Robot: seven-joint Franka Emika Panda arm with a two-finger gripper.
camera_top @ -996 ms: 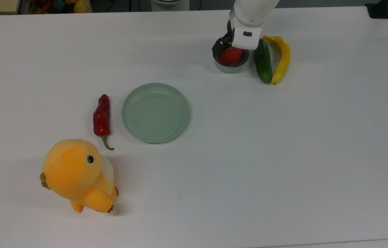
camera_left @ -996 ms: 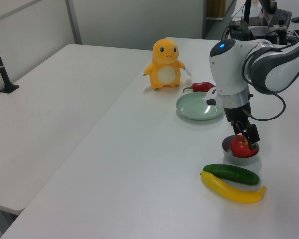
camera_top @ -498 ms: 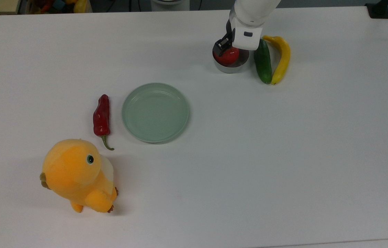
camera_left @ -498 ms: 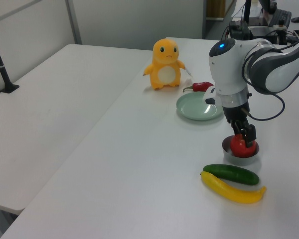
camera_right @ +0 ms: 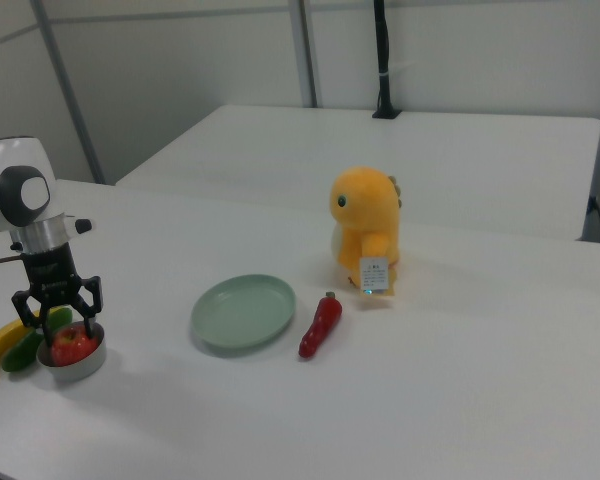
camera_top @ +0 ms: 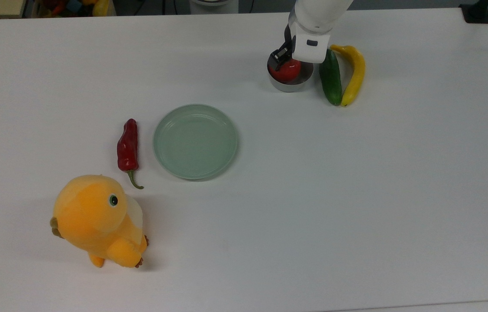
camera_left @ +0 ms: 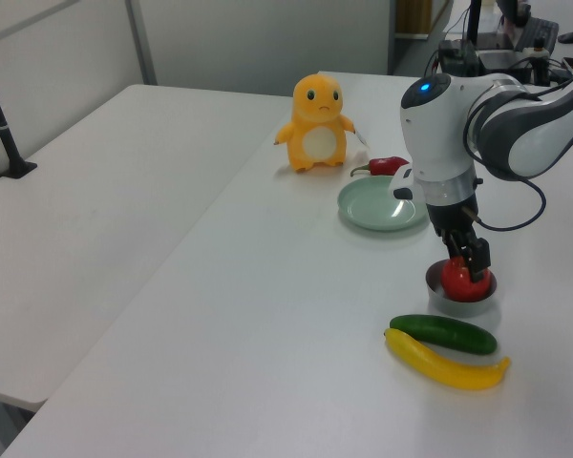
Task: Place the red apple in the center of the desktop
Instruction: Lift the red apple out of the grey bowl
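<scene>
**Gripper settling onto the apple in the bowl, grasp closed**

Going left to right across the top view: plush toy (camera_top: 98, 220), chili pepper (camera_top: 127, 145) and green plate (camera_top: 195, 141) are all sitting exactly where they were a second ago. Nothing is moving there.

The change is at the metal bowl (camera_top: 290, 82). Over the last second the gripper (camera_top: 288, 58) has been dropping onto the red apple (camera_top: 288, 70); in the last half second it is barely moving at all. In the left view the gripper (camera_left: 467, 263) is now sitting low over the apple (camera_left: 462, 280), fingers straddling it instead of hanging above it. The descent is looking finished, so I'm reading this as the grasp step, with lift and transfer still to come.

Fingers are spread only about as wide as the apple. In the right view the gripper (camera_right: 60, 312) is bracketing the fruit (camera_right: 71, 343) with a finger on each side, touching it. I'm seeing a pinch now.

The apple is still sitting inside the bowl near the far edge of the desktop (camera_top: 356, 195), just beside the cucumber (camera_top: 330, 78) and yellow banana (camera_top: 354, 73), well apart from the open middle of the table.
</scene>
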